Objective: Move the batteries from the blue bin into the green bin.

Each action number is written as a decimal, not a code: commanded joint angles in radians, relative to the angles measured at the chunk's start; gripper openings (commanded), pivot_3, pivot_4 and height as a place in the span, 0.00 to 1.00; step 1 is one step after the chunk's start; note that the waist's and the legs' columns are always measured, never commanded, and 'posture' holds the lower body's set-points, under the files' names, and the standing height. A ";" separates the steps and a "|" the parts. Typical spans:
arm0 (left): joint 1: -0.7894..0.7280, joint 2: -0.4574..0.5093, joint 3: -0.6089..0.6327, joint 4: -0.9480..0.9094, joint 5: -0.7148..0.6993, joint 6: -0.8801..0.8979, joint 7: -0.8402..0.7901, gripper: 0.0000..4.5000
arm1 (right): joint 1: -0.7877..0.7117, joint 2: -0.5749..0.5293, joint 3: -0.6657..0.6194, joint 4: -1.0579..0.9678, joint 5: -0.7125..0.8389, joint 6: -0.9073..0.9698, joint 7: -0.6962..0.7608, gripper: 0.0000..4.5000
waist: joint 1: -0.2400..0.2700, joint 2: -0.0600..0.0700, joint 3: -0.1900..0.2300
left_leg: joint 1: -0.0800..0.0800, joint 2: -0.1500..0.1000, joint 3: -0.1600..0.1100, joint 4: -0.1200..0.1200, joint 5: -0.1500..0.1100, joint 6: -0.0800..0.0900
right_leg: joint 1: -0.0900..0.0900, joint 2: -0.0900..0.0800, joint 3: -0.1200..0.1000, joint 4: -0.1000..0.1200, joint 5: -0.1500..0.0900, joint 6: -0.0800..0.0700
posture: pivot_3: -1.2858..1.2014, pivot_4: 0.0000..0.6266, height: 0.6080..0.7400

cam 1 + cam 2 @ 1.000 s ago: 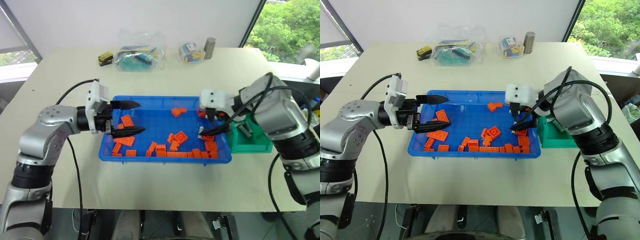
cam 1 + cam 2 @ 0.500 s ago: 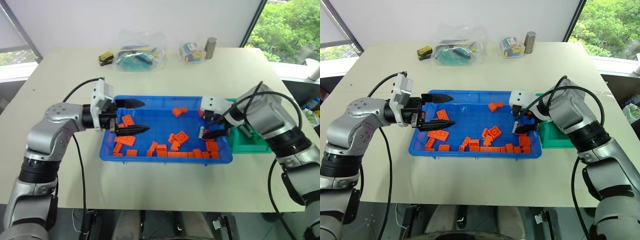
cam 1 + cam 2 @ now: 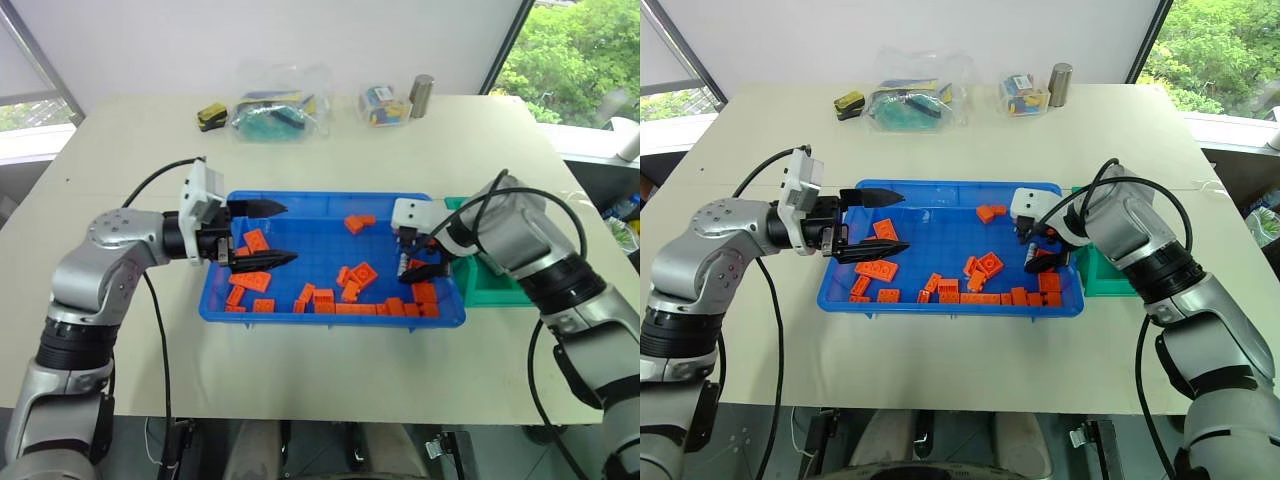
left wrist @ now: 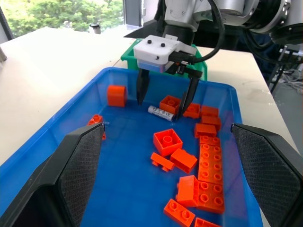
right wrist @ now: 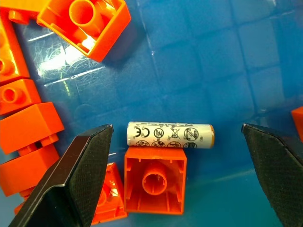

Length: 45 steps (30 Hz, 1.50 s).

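1. The right end effector (image 4: 164,99) hangs over one battery (image 5: 170,135), fingers wide apart, one past each end. The battery lies flat, its long way running finger to finger.
2. The left end effector (image 3: 258,234) is far off at 9 o'clock, open too.
3. The blue bin (image 3: 300,205) holds orange bricks (image 3: 355,274) and that battery.
4. The green bin (image 3: 505,290) sits at its 3 o'clock side.

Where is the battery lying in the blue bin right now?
The battery lies flat on the floor of the blue bin near its right end, against an upturned orange brick, between the right end effector's open fingers.
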 commanded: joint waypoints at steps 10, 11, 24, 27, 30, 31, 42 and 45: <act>-0.014 0.010 0.027 -0.016 0.001 -0.020 0.002 1.00 | -0.028 0.015 0.036 -0.009 -0.017 -0.009 -0.005 0.89 | -0.001 0.000 0.000 | 0.000 0.000 0.000 0.000 0.000 0.000 | 0.000 0.000 0.000 0.000 0.000 0.000 | 0.52 0.24 1.00; -0.015 0.009 0.027 -0.016 0.001 -0.020 0.003 1.00 | -0.028 0.015 0.035 -0.009 -0.016 -0.010 -0.005 0.84 | -0.001 0.000 0.000 | 0.000 0.000 0.000 0.000 0.000 0.000 | 0.000 0.000 0.000 0.000 0.000 0.000 | 0.52 0.24 1.00; -0.027 0.003 0.015 0.021 0.014 -0.048 -0.012 1.00 | -0.049 0.029 0.006 -0.121 0.033 0.088 0.005 0.50 | -0.002 0.000 0.000 | -0.001 0.000 0.000 0.000 0.000 0.000 | -0.001 0.000 0.000 0.000 0.000 0.000 | 0.52 0.24 1.00; -0.037 0.002 0.008 0.032 0.017 -0.052 -0.018 1.00 | -0.051 0.035 -0.017 -0.176 0.067 0.133 -0.003 0.50 | -0.002 0.000 0.000 | -0.001 0.000 0.000 0.000 0.000 0.000 | -0.001 0.000 0.000 0.000 0.000 0.000 | 0.52 0.24 1.00; -0.047 0.001 0.003 0.043 0.023 -0.058 -0.030 1.00 | -0.036 0.040 -0.047 -0.235 0.109 0.172 -0.026 0.50 | -0.001 0.000 0.000 | -0.002 0.000 0.000 0.000 0.000 0.000 | -0.002 0.000 0.000 0.000 0.000 0.000 | 0.52 0.24 1.00; -0.051 0.000 0.003 0.046 0.025 -0.058 -0.032 1.00 | -0.030 0.042 -0.065 -0.254 0.124 0.180 -0.038 0.50 | 0.000 0.000 0.000 | -0.002 0.000 0.000 0.000 0.000 0.000 | -0.002 0.000 0.000 0.000 0.000 0.000 | 0.52 0.24 1.00; -0.042 0.022 0.022 0.035 0.017 -0.038 -0.051 1.00 | -0.083 -0.038 -0.451 -0.290 0.286 0.413 -0.256 0.50 | 0.002 0.000 0.000 | -0.003 0.000 -0.001 0.000 0.000 0.000 | -0.003 -0.001 0.000 0.000 0.000 0.000 | 0.52 0.24 1.00; -0.038 0.041 0.034 0.042 0.013 -0.027 -0.058 1.00 | -0.037 -0.084 -0.569 -0.295 0.333 0.485 -0.299 0.50 | 0.001 0.000 0.000 | -0.003 0.000 0.000 0.000 0.000 0.000 | -0.003 -0.001 0.000 0.000 0.000 0.000 | 0.52 0.24 1.00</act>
